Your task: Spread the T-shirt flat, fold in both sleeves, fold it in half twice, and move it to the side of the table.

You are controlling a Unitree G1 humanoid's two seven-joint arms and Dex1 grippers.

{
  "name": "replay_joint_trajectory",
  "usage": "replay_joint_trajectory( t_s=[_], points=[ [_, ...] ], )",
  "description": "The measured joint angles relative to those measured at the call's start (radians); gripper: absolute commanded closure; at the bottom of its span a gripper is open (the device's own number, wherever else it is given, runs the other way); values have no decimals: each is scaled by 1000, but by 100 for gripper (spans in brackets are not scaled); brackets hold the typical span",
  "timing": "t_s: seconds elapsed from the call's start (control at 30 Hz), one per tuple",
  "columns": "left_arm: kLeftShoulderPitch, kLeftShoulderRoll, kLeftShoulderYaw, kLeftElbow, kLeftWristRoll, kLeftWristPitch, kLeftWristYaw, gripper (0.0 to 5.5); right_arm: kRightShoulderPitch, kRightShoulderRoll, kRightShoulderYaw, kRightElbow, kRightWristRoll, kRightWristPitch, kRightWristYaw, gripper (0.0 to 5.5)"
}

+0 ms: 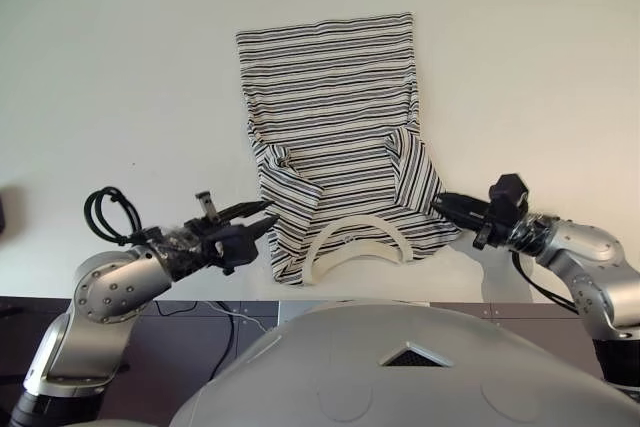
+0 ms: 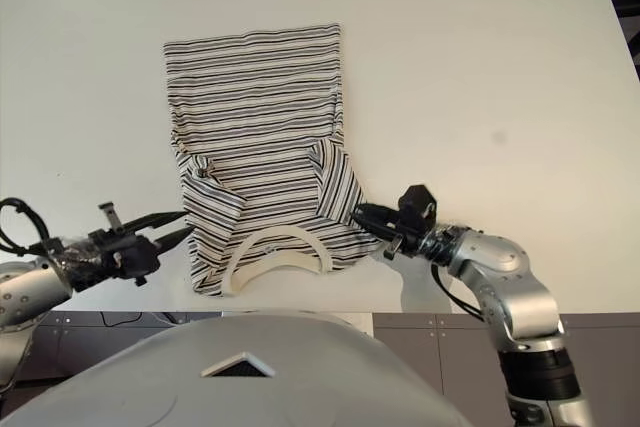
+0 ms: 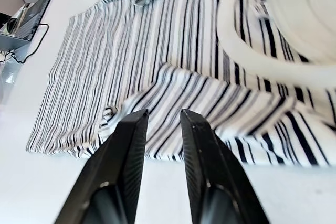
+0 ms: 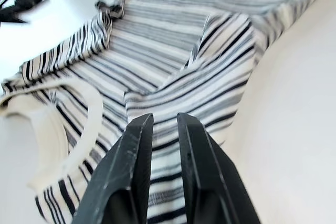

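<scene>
Looking down from the head camera, I see the striped T-shirt point(image 1: 335, 97) lying flat on the white table point(image 1: 110, 67), its cream collar point(image 1: 356, 233) nearest the robot and its hem at the far end. Both sleeves are folded in over the body. My left gripper point(image 3: 164, 113) hovers at the shirt's left shoulder edge, fingers slightly parted with nothing between them. My right gripper point(image 4: 164, 115) is at the right shoulder edge, likewise narrowly parted and holding no cloth.
</scene>
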Motion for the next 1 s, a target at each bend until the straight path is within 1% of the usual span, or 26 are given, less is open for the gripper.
replay_joint_trajectory(
  t_s=[0.07,0.17,0.3,0.43,0.63,0.8,0.9,1.0],
  points=[
    [44,21,6,90,81,-178,31,368,-58,0,-67,-37,74,44,-23,465],
    [62,23,-3,212,291,-393,157,368,-172,-10,-162,-45,159,112,-59,465],
    [58,0,-20,266,442,-533,320,368,-230,-40,-192,0,159,136,-52,465],
    [59,-2,-47,274,498,-566,378,368,-243,-44,-192,23,153,139,-45,465],
    [66,-3,-88,261,500,-557,392,368,-255,-44,-186,26,133,140,-46,465],
    [30,-29,-133,255,498,-518,393,368,-251,-38,-166,25,100,136,-45,465],
    [27,-29,-141,257,498,-506,397,410,-239,-44,-145,27,57,112,-21,465],
    [27,-24,-154,269,487,-498,395,476,-217,-62,-136,32,17,86,8,465]
  ],
)
